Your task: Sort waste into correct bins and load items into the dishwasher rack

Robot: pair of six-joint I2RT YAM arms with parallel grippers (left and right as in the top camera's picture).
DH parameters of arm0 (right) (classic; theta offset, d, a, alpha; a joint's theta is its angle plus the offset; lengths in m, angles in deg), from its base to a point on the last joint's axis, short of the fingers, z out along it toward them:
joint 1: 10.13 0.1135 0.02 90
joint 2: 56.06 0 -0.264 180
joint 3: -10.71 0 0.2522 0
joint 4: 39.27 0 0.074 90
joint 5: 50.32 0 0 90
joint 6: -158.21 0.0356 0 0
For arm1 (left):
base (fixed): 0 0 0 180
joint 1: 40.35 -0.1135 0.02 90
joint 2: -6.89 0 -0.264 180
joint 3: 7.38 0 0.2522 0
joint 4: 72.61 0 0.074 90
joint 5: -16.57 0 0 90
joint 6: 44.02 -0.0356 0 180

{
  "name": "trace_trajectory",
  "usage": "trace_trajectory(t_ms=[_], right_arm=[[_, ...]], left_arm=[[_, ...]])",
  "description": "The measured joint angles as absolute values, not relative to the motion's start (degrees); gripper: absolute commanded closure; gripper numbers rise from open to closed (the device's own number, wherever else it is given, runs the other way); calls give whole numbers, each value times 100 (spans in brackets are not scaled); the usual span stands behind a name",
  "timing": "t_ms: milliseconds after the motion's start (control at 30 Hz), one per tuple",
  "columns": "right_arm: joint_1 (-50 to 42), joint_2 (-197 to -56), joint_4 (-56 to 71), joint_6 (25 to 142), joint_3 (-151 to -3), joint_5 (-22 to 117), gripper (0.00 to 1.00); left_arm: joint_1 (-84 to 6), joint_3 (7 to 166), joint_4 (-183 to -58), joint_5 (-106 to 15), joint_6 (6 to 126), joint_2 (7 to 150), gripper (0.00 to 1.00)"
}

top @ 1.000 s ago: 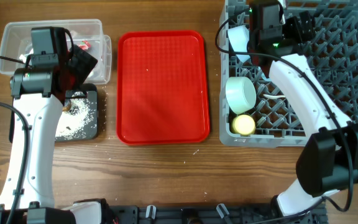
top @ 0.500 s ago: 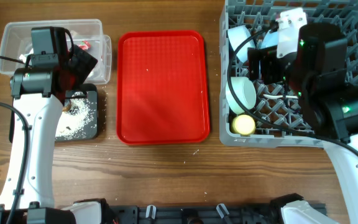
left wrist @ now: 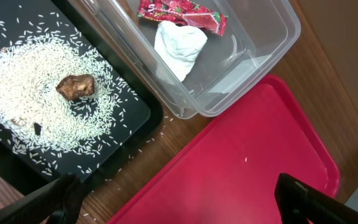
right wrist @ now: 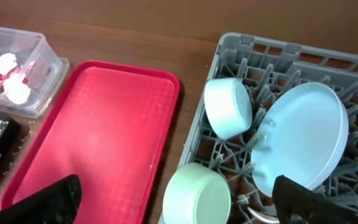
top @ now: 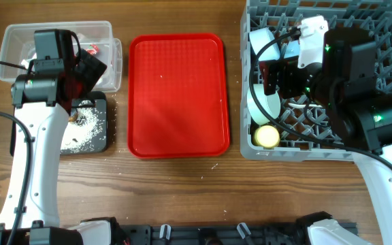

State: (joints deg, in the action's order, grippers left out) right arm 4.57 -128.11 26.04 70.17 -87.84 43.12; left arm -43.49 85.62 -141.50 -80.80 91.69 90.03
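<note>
My right arm has swung away from the far edge of the dishwasher rack [right wrist: 229, 50] and now hangs high over its middle. My left arm has not moved.

My left gripper [left wrist: 179, 200] hovers with its jaws wide apart and nothing between them. Beyond one jaw lies the black tray [left wrist: 135, 118], spread with rice grains [left wrist: 36, 68] and a brown scrap [left wrist: 75, 86] sitting among them. Further ahead, just beside that tray, is the clear tub [left wrist: 253, 68], which holds the red wrapper [left wrist: 182, 12] and, touching it, the white tissue [left wrist: 179, 43]. The red serving tray [left wrist: 247, 162] lies to the right of the jaws, and a few stray grains dot the worktop [left wrist: 166, 127] at its edge.

My right gripper [right wrist: 179, 202] is also spread wide and empty. Ahead of it, between the two jaws, the light blue bowl [right wrist: 227, 107] stands on edge among the pegs. The pale green bowl [right wrist: 197, 193] sits nearer, almost under the jaws. The pale blue plate [right wrist: 300, 137] leans tilted beside both bowls. The yellow cup [top: 267, 136] is out of my wrist view; from overhead it rests in the rack's corner, just beside the green bowl.
</note>
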Motion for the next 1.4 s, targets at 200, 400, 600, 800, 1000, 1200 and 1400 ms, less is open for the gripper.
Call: trace_trajectory(t_ms=[200,400,600,800,1000,1200,1400], right_arm=[[251,-12741,2479,7015,-8784,4259,0],[-409,-11375,1106,7006,-7768,4224,0],[-960,-9403,-1149,6991,-4692,4323,0],[-997,-7342,-2767,6991,-1923,4375,0],[-997,-6101,-3455,7465,-631,4207,0],[-997,-5699,-2649,7572,-356,4154,0],[-997,-5694,-2548,7572,-341,4161,0]], left_arm=[[-4349,8562,-14150,-8080,9169,9003,0],[-4349,8562,-14150,-8078,9169,9003,0],[-4349,8566,-14161,-8078,9169,9000,0],[-4349,8566,-14153,-8080,9169,9003,0],[-4349,8566,-14150,-8078,9169,9003,0],[-4349,8566,-14153,-8080,9169,9003,0],[-4349,8566,-14150,-8080,9169,9003,0]])
